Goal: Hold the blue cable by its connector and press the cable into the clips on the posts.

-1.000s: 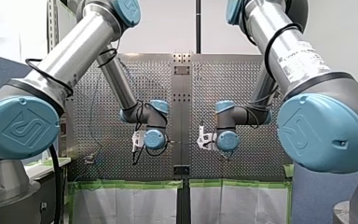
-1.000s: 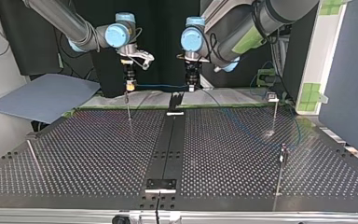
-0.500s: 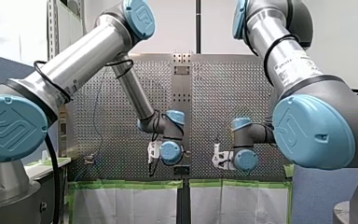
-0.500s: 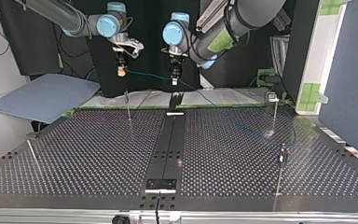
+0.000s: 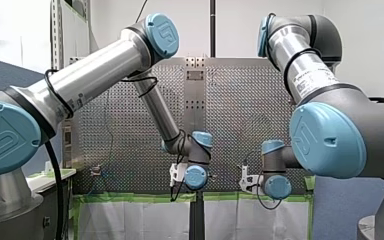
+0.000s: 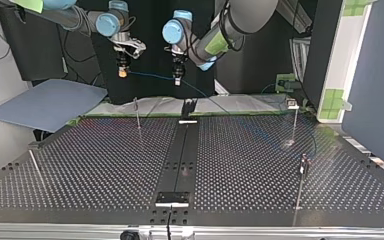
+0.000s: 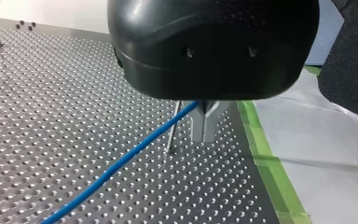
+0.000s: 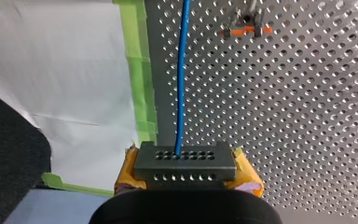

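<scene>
My left hand [image 7: 204, 136] has its metal fingers pressed together on the blue cable [image 7: 121, 161]. The hand's black body covers the spot where the cable enters them, so the grip itself is hard to see. From there the cable slants away over the table [image 7: 51, 116] and is cut off at the edge of the left wrist view. A thin post [image 7: 171, 133] stands just past the fingers, its top hidden behind the cable and the hand.

My right hand [image 8: 185, 161] pinches the connector [image 8: 168, 164], a dark block with rows of holes, between its yellow pads [image 8: 248, 175]. The hand's own body hides their lower part.

In the front view both hands are hidden behind the arms' wrists. In the top view the cable hangs in the air between the two hands, above the table's far edge. It then trails down to that view's right, where it grows faint against the holes.

A clip [image 8: 246, 27] with an orange part sits on a post ahead of my right hand, beside the cable. Green tape [image 8: 137, 70] edges the table, with a white sheet [image 8: 65, 60] beyond it.
</scene>
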{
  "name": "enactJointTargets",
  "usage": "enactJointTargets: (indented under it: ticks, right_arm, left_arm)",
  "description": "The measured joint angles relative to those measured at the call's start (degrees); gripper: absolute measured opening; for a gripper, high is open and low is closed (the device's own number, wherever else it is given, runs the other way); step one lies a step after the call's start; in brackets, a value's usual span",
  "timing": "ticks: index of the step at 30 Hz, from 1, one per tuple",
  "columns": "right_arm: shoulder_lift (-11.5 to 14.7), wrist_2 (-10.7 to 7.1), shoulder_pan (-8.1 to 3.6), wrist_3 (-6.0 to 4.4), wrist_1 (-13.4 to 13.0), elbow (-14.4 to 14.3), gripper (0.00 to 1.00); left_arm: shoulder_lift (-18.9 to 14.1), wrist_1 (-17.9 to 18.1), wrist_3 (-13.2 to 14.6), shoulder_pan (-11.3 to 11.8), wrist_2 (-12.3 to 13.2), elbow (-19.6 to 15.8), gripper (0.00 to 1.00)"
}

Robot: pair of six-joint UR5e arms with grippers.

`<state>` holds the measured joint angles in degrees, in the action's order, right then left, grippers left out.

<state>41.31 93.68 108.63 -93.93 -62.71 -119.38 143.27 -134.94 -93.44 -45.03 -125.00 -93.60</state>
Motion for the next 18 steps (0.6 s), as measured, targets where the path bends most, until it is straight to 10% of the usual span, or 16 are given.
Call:
enactJointTargets:
  ticks: [9, 18]
  right_arm:
    - [-0.10, -5.00, -5.15, 1.22, -1.24, 0.66, 0.00]
    - [-0.21, -6.16, -9.75, 1.51, -1.31, 2.21, 0.00]
  left_arm:
    - [2.45, -0.14, 0.16, -0.35, -0.31, 4.56, 0.00]
    - [5.92, -1.77, 0.08, -1.38, -1.02, 8.49, 0.00]
